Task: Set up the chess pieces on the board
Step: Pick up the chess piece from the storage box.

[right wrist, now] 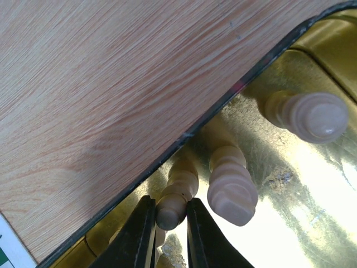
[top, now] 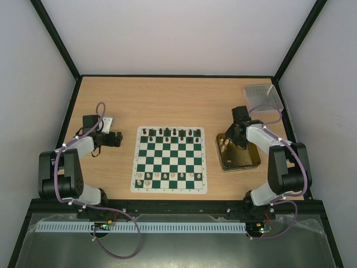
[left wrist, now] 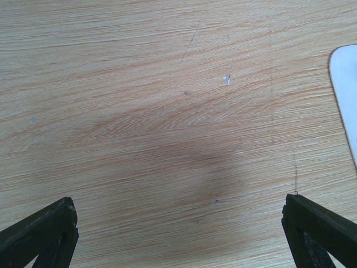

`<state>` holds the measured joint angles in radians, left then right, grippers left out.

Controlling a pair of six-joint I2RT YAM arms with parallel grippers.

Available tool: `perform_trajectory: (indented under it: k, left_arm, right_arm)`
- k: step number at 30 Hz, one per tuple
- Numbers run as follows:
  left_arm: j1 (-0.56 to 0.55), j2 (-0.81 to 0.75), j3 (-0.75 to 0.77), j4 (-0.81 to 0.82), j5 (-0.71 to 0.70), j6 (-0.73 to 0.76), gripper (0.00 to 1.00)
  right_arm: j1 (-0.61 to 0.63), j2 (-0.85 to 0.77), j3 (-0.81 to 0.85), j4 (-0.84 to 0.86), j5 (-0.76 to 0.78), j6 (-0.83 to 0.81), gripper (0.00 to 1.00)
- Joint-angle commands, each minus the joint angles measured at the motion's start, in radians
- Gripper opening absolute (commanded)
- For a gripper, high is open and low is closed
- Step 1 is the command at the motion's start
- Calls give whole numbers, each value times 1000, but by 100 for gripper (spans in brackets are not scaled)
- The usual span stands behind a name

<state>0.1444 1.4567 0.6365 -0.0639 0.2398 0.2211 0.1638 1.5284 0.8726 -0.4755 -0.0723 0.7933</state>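
The green and white board (top: 170, 159) lies mid-table. Dark chess pieces (top: 170, 132) line its far edge and cream ones (top: 167, 176) stand along its near rows. My right gripper (top: 227, 142) reaches into the gold tin (top: 245, 159). In the right wrist view the gripper (right wrist: 170, 215) is shut on the rounded head of a cream chess piece (right wrist: 178, 187) just inside the tin's rim. Two more cream pieces (right wrist: 231, 187) (right wrist: 309, 114) stand beside it in the tin (right wrist: 312, 195). My left gripper (top: 118, 138) hovers over bare wood left of the board, its fingers (left wrist: 50, 229) wide open and empty.
A grey tray (top: 262, 96) sits at the far right corner behind the tin. The board's white corner (left wrist: 346, 84) shows at the right edge of the left wrist view. Black frame rails border the table on all sides.
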Motion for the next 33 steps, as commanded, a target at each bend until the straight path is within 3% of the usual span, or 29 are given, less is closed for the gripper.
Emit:
perform_trajectory:
  k: [1,9,22,28,33]
  left_arm:
    - [-3,9,15,-13,20,13,99]
    - [-3,12,16,-14,24,14,99]
    - [-3,13,16,-15,32,17,99]
    - [-3,13,16,-16,33,17,99]
    - [-4,11,15,-14,32,15,100]
  right_arm:
    - [-4,29,18,12,13,4,11]
    - [-4,1,20,-7,6,1,7]
    - [61,-268,29,-203,11,-10,8]
    - [229,-347,95,-325,28,15,9]
    - [496,-351,142,-371,58,101,9]
